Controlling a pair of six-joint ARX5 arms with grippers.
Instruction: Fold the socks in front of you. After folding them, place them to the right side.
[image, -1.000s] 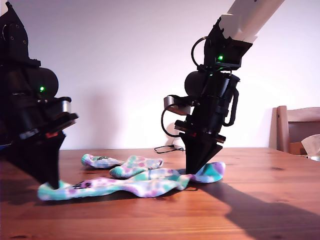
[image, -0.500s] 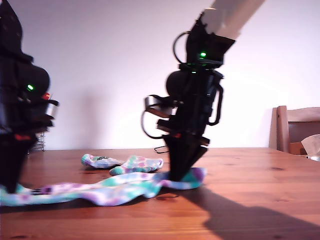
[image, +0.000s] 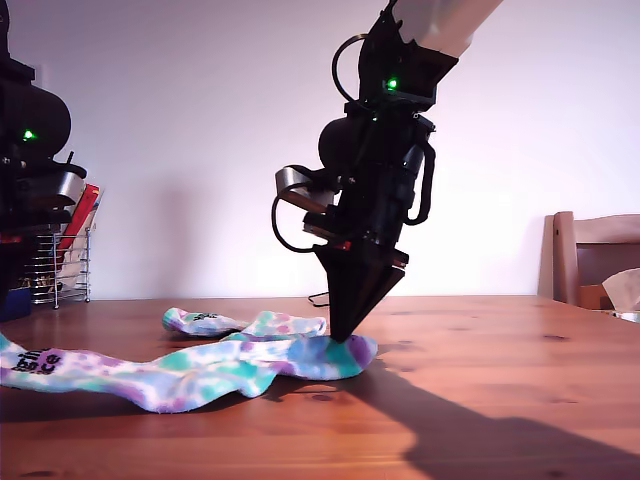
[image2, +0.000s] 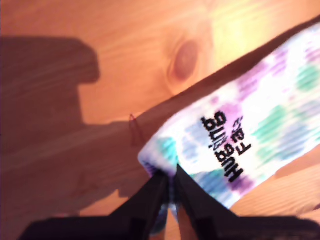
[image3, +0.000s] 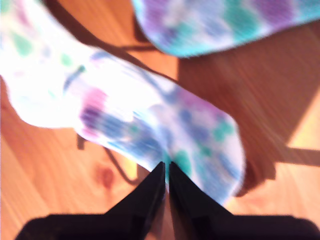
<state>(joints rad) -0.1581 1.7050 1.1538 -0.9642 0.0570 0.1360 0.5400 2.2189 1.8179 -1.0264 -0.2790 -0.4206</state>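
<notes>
Holding the near sock (image: 200, 370) at both ends, low over the wooden counter (image: 500, 350). Gripping the cuff end with my first tool (image2: 170, 175), jaws squeezed almost together on the cloth, right beside the black "Hugging Face" letters. Gripping the toe end with my second tool (image: 340, 335), jaws pinched just as tight on the purple and teal tip (a bit blurry in the second wrist view, but clearly closed on cloth).

Stretched out long like this across the exterior view's left and middle, probably to pull out the wrinkles and make a neat fold easy. Sagging a little in the middle and resting on the counter there.

Lying just behind it, the far sock (image: 245, 323), bunched up and touched by neither tool. Probably waiting its turn.

Next, most likely: bring one end over to meet the other, toe to cuff. Worth lifting that end high enough first, or else dragging the cloth and making new wrinkles. Folding hardly begun, by the look of it, and nothing set aside yet.

Off at the exterior view's left, a wire rack (image: 60, 265); at its right, a chair (image: 590, 255), both well apart from the socks.
</notes>
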